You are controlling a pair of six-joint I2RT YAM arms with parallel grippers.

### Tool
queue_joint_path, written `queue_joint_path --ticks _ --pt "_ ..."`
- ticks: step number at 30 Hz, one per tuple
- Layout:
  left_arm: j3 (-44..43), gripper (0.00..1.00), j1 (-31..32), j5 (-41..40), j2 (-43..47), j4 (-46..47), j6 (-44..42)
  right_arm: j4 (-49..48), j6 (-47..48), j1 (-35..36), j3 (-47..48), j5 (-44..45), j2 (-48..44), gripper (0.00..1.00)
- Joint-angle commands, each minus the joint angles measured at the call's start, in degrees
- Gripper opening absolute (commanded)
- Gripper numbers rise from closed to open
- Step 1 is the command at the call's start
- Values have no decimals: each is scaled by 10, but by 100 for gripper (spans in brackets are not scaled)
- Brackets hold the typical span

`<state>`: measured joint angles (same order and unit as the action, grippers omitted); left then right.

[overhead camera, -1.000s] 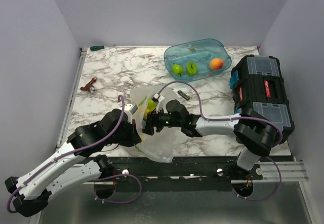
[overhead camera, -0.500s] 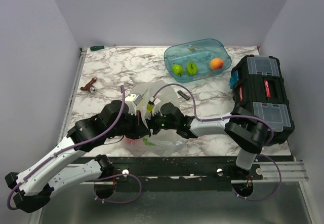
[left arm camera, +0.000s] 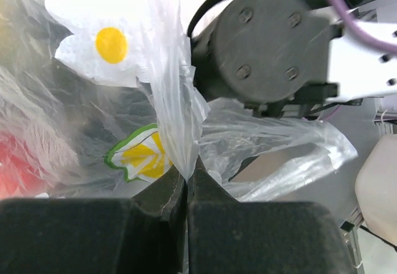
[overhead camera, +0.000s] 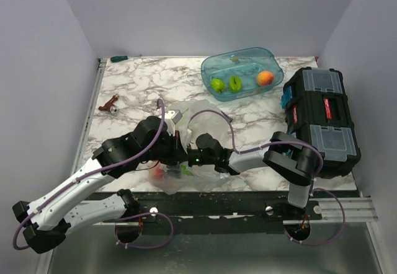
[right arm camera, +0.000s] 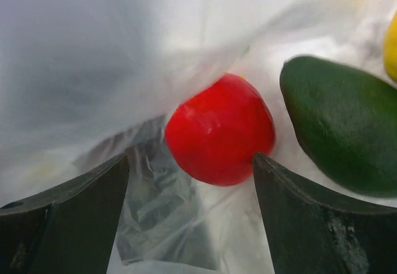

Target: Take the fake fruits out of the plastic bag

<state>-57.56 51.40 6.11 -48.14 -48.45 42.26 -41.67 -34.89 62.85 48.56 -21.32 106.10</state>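
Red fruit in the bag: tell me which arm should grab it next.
Right. The right gripper is open inside the bag, with the red fruit just ahead between its fingers. The left gripper is shut on a fold of the bag, holding it, so it is not free.

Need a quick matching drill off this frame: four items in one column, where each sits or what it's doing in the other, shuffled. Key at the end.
Column 1
1. red fruit
2. orange ball
3. left gripper
4. black toolbox

Column 2
A. inside the teal tub
B. jaws shut on a fold of the plastic bag
C. at the right edge of the table
D. just ahead of the right gripper, jaws open

Pairs: 1-D, 2-A, 3-B, 4-C
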Motion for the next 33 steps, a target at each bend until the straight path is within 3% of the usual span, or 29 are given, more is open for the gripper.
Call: queue_joint_path --ticks 1,14,24,33 --pt "-39 0 2 9 -30 32 -13 -83 -27 14 -27 -18 44 85" --pt "23 0 8 45 -27 84 38 -190 -111 19 -60 148 78 96" --pt "3 0 21 55 -57 94 32 -205 -106 40 -44 177 108 100" --pt "3 0 27 47 -55 88 33 -175 -142 53 -21 261 120 94"
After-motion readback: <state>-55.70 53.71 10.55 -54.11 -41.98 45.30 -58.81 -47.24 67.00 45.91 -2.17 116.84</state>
